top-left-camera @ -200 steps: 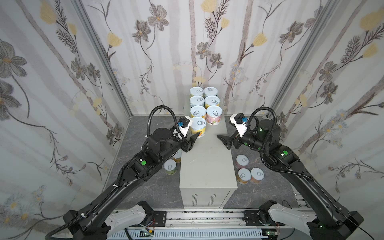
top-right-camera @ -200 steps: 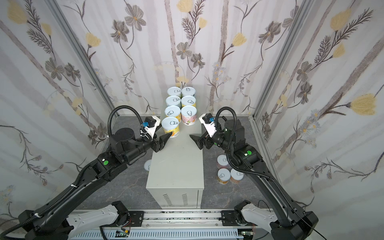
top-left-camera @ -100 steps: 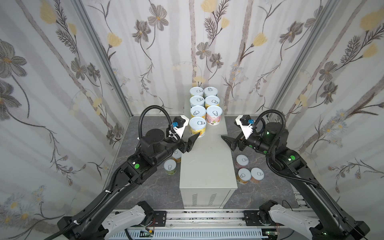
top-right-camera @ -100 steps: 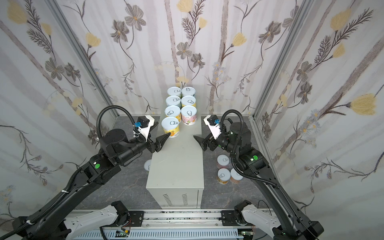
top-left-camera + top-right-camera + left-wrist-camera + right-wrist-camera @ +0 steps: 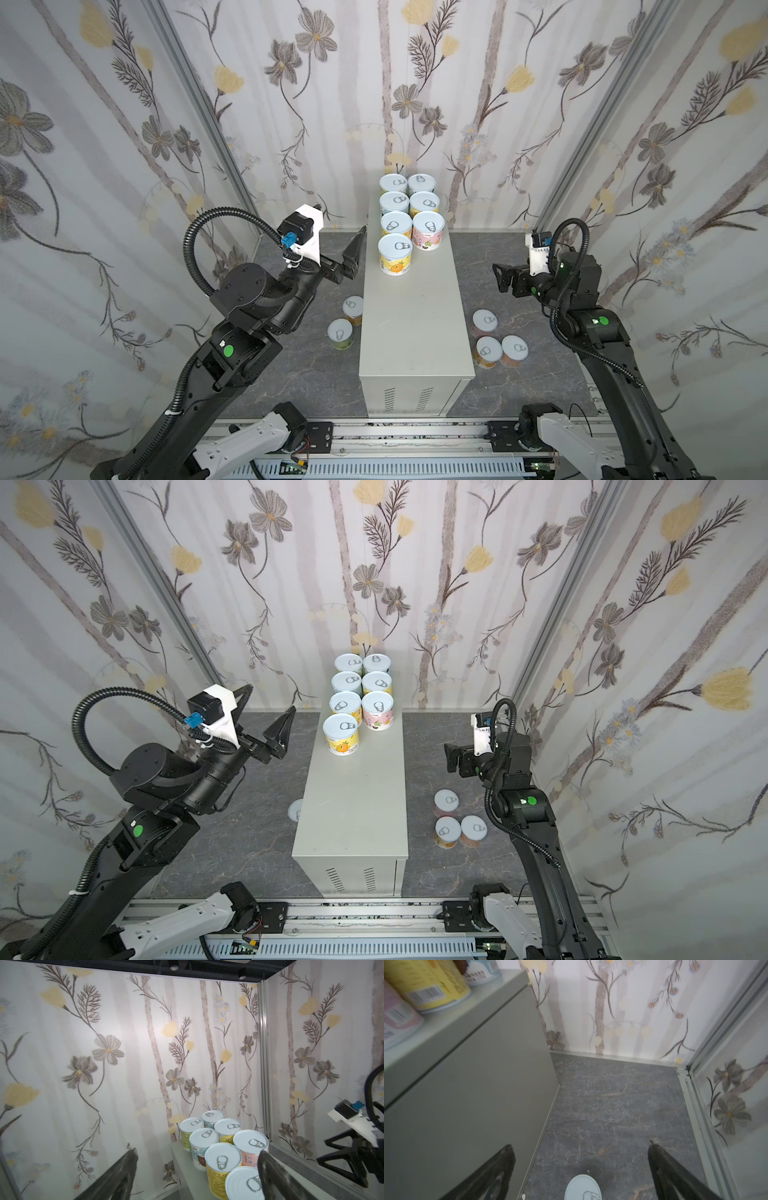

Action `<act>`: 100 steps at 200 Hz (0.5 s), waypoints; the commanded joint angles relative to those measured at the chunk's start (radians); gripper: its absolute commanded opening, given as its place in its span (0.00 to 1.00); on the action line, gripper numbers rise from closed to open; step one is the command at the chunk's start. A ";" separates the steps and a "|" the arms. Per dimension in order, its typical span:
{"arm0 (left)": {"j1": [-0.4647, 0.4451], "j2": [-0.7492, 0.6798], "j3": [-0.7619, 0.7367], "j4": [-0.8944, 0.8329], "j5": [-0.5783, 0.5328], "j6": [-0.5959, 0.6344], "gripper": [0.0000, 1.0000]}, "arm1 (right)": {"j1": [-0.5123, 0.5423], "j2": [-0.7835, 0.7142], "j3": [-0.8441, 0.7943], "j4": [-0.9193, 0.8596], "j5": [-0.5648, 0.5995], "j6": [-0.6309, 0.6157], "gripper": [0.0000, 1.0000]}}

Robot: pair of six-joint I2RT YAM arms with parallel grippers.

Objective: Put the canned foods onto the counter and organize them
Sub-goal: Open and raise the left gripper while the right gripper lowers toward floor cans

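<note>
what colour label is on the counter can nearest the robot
The nearest can is yellow-labelled, clearest in a top view.

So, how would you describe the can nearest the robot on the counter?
Find the grey counter in the middle of the floor. Cans stand in pairs at its far end. Yours is the front one: yellow label, no partner beside it.
</note>
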 commanded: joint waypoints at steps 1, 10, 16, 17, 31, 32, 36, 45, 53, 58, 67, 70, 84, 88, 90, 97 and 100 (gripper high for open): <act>0.018 0.055 0.067 0.052 -0.159 0.070 0.92 | -0.035 0.008 -0.027 -0.097 0.090 0.148 1.00; 0.040 0.087 0.105 0.045 -0.159 0.071 0.93 | -0.059 0.020 -0.042 -0.154 0.145 0.211 1.00; 0.056 0.106 0.127 0.041 -0.148 0.069 0.94 | -0.082 0.027 -0.058 -0.189 0.155 0.257 1.00; 0.060 0.109 0.130 0.040 -0.144 0.069 0.94 | -0.086 0.029 -0.061 -0.194 0.155 0.265 1.00; 0.104 0.155 0.160 0.036 -0.097 0.069 0.96 | -0.140 0.021 -0.122 -0.243 0.153 0.375 1.00; 0.107 0.158 0.161 0.036 -0.094 0.069 0.96 | -0.144 0.018 -0.127 -0.244 0.152 0.384 1.00; 0.119 0.169 0.167 0.036 -0.081 0.069 0.96 | -0.157 0.008 -0.149 -0.251 0.150 0.418 1.00; 0.151 0.193 0.177 0.036 -0.055 0.064 0.97 | -0.181 -0.021 -0.193 -0.262 0.142 0.478 1.00; 0.180 0.212 0.187 0.035 -0.031 0.055 0.97 | -0.188 -0.045 -0.219 -0.279 0.147 0.526 1.00; 0.200 0.223 0.193 0.032 -0.009 0.047 0.98 | -0.188 -0.058 -0.229 -0.295 0.147 0.547 1.00; 0.238 0.240 0.202 0.027 0.034 0.031 0.98 | -0.188 -0.076 -0.247 -0.321 0.135 0.575 1.00; 0.251 0.246 0.204 0.027 0.047 0.025 0.99 | -0.188 -0.080 -0.250 -0.332 0.133 0.586 1.00; 0.301 0.266 0.206 0.033 0.098 0.000 0.99 | -0.188 -0.093 -0.271 -0.386 0.128 0.613 1.00; 0.313 0.271 0.204 0.037 0.112 -0.005 1.00 | -0.188 -0.097 -0.277 -0.401 0.129 0.622 1.00; 0.318 0.273 0.204 0.039 0.119 -0.008 1.00 | -0.188 -0.099 -0.281 -0.406 0.129 0.626 1.00; 0.336 0.281 0.200 0.046 0.141 -0.016 1.00 | -0.188 -0.108 -0.289 -0.425 0.132 0.635 1.00; 0.342 0.284 0.199 0.049 0.151 -0.021 1.00 | -0.188 -0.112 -0.290 -0.429 0.135 0.638 1.00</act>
